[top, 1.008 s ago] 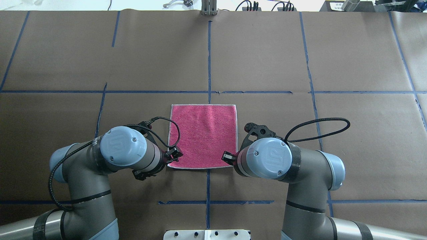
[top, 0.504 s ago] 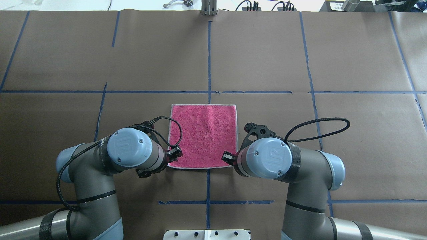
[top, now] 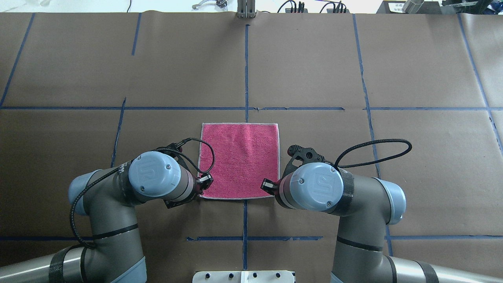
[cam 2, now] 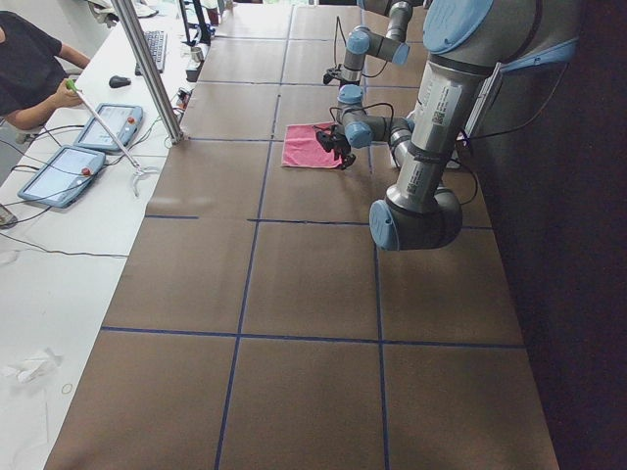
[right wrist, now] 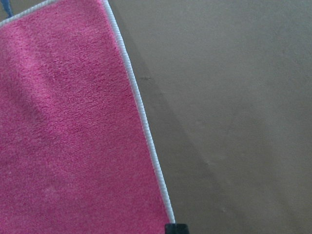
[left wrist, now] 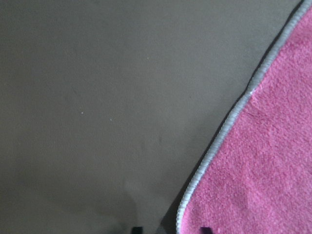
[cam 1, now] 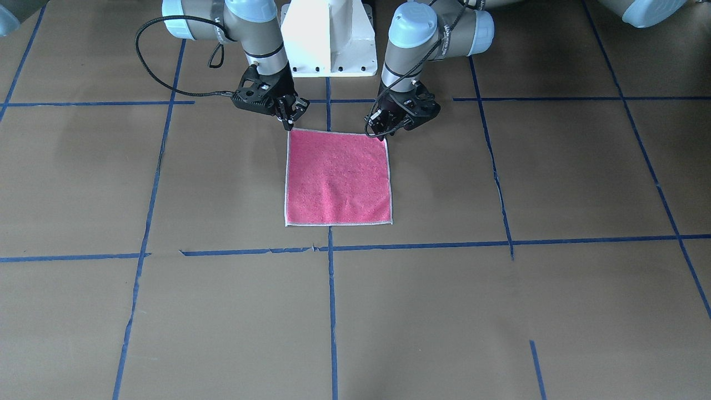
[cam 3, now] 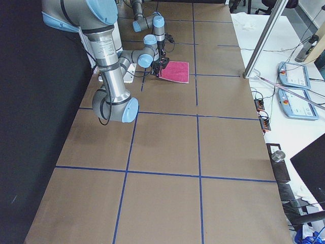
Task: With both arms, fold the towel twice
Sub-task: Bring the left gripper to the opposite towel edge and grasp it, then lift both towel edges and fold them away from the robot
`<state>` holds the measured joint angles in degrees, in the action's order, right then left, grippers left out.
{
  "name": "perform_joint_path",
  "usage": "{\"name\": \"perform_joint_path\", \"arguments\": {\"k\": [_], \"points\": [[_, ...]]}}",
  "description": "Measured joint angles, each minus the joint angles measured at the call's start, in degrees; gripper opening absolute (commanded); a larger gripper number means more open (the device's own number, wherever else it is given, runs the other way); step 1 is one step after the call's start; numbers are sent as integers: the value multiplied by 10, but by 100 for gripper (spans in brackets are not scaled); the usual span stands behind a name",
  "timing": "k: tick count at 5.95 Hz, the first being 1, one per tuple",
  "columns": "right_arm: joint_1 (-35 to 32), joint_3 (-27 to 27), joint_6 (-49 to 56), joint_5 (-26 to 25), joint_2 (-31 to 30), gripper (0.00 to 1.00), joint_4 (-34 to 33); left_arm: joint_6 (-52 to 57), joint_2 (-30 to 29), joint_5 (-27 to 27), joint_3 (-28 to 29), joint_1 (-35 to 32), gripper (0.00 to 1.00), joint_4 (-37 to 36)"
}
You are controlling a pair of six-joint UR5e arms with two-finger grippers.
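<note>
The towel (top: 239, 157) lies flat and pink face up in the middle of the table; it also shows in the front view (cam 1: 338, 178). My left gripper (top: 203, 185) is down at its near left corner. In the left wrist view the left gripper (left wrist: 170, 229) is open, its two tips astride the towel's (left wrist: 263, 170) whitish border. My right gripper (top: 269, 186) is down at the near right corner. In the right wrist view the right gripper (right wrist: 176, 228) shows as one black block at the very corner of the towel (right wrist: 73, 122), shut on it.
Brown paper with blue tape lines (top: 246, 70) covers the table. The white pedestal base (cam 1: 328, 39) stands just behind the towel on the robot's side. A metal pole (cam 2: 147, 69) and tablets (cam 2: 103, 125) with an operator are at the far edge.
My left arm's wrist has come down a little at the towel's near left corner. The right arm and the towel have not moved.
</note>
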<state>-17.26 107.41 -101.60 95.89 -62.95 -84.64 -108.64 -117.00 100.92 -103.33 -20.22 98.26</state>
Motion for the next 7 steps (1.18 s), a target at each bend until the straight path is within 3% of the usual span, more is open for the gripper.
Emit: {"name": "perform_joint_path", "arguments": {"k": [4,7], "points": [[-3,13,1,1,-5,3,0,-7,-7,2,-18,0,0,-2],[-3,89,-1,19,-50,3,-6,-38,-5,2,-74,-1,0,-5]]}}
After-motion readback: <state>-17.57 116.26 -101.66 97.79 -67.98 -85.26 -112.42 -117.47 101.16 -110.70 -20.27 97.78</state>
